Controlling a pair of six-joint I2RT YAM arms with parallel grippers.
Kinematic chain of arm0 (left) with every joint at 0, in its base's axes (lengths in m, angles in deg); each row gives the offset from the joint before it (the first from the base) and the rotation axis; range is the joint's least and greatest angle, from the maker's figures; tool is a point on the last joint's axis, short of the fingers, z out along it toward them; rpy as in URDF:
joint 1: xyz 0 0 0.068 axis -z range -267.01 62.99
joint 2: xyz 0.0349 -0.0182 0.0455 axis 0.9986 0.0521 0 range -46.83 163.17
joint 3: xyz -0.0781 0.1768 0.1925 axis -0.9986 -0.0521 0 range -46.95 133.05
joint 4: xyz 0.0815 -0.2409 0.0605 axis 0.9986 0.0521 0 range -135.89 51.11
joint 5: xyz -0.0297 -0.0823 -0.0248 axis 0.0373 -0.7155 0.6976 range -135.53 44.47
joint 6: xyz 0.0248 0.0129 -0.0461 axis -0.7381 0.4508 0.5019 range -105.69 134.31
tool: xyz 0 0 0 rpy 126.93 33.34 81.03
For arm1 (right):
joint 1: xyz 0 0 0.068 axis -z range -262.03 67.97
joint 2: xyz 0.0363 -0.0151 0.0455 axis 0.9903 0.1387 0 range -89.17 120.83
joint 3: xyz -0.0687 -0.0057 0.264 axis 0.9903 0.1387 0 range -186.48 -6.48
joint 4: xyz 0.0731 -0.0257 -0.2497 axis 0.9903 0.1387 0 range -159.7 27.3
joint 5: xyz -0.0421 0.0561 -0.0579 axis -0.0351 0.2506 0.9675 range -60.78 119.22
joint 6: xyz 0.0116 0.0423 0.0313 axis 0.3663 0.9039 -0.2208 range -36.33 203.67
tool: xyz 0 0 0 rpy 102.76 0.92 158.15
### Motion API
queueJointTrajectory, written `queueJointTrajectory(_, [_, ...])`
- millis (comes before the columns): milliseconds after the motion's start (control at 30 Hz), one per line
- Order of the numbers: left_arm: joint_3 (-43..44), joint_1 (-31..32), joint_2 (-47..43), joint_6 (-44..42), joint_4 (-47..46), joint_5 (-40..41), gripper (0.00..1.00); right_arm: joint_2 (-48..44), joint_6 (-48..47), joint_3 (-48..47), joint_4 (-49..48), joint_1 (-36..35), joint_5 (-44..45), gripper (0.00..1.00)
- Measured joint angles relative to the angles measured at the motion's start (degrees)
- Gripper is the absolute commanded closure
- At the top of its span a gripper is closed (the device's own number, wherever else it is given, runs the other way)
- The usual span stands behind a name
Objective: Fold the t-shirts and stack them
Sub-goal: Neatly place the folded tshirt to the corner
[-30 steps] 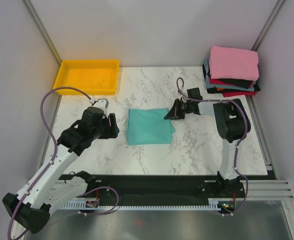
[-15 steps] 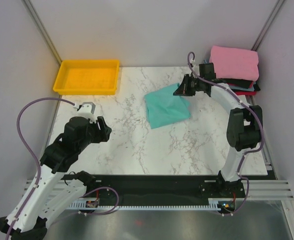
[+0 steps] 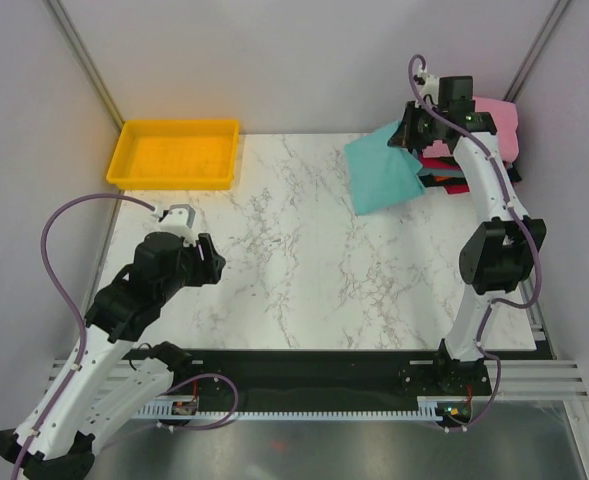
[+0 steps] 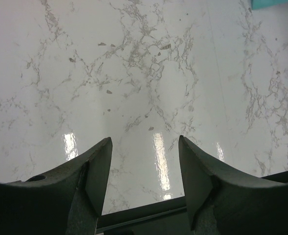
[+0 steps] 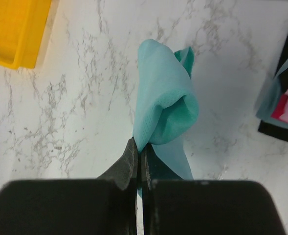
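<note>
My right gripper (image 3: 406, 133) is shut on the folded teal t-shirt (image 3: 382, 174) and holds it in the air at the table's far right, beside the stack of folded t-shirts (image 3: 496, 128) with the pink one on top. In the right wrist view the teal t-shirt (image 5: 167, 105) hangs bunched from the closed gripper (image 5: 139, 147), and the stack's edge (image 5: 285, 105) shows at the right. My left gripper (image 3: 210, 262) is open and empty over bare marble at the left; in the left wrist view its jaws (image 4: 144, 147) stand wide apart.
A yellow plastic tray (image 3: 177, 152) sits at the far left corner, also in the right wrist view (image 5: 14, 29). White marble table (image 3: 274, 270) lies between the arms. Grey walls close in on both sides.
My right gripper has lifted the teal t-shirt off the table's middle and carried it up and right toward the stack. My left arm drew back to the left and has held still since.
</note>
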State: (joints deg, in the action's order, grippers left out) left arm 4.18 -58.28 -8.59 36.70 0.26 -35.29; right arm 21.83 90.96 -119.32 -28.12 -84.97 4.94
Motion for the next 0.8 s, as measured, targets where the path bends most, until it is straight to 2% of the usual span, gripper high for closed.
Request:
queueJointTrajectory(367, [0.0, 0.0, 2.1, 0.0, -0.1, -0.4, 0.37, 11.6, -5.1, -26.8, 7.4, 5.9, 0.0, 1.00])
queueJointTrajectory(800, [-0.3, 0.0, 3.2, 0.0, -0.5, -1.4, 0.37, 12.8, -5.6, -33.7, 9.3, 11.3, -1.5, 1.00])
